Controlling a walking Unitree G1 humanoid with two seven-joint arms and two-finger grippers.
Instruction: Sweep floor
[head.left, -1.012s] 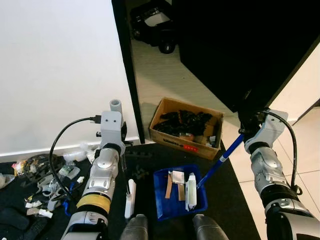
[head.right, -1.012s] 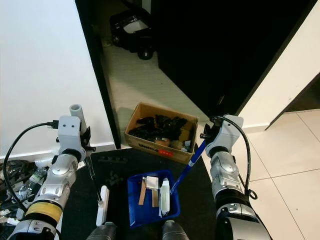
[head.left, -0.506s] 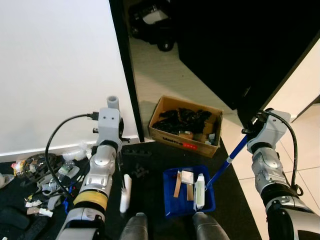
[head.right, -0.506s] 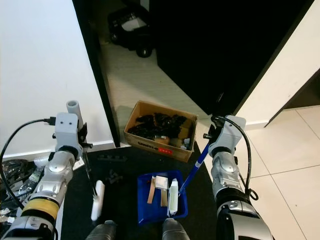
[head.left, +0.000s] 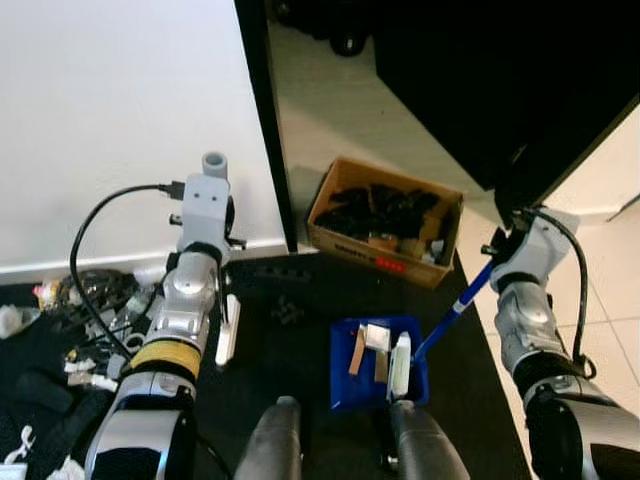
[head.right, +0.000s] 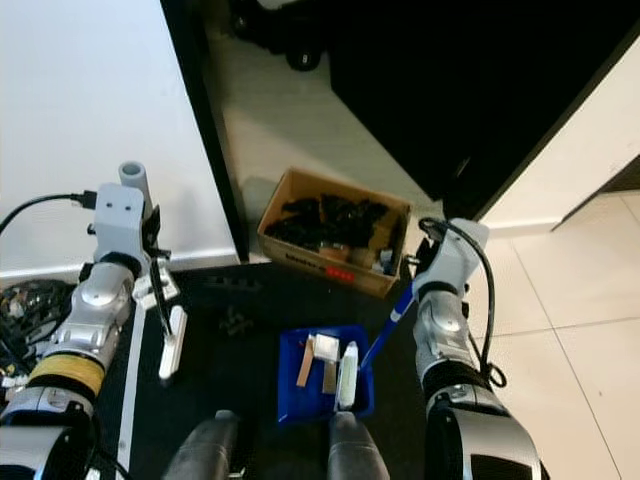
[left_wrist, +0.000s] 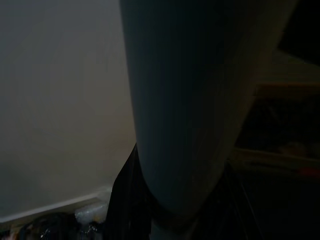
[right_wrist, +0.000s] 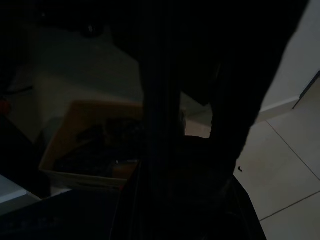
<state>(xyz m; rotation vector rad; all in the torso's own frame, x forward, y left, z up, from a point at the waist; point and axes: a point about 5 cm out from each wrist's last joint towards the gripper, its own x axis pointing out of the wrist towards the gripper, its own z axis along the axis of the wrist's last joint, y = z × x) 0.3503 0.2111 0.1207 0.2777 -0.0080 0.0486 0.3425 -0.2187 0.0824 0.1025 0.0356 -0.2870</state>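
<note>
head views look down, wrist views dark, close

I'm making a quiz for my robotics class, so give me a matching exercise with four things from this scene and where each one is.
Things:
1. cardboard box
2. blue dustpan
3. white brush
4. tangle of cables

Places:
A. by the robot's feet
B. below the left arm
C. far left, against the white wall
D. at the dark doorway

Pairs: 1-D, 2-A, 3-B, 4-C
</note>
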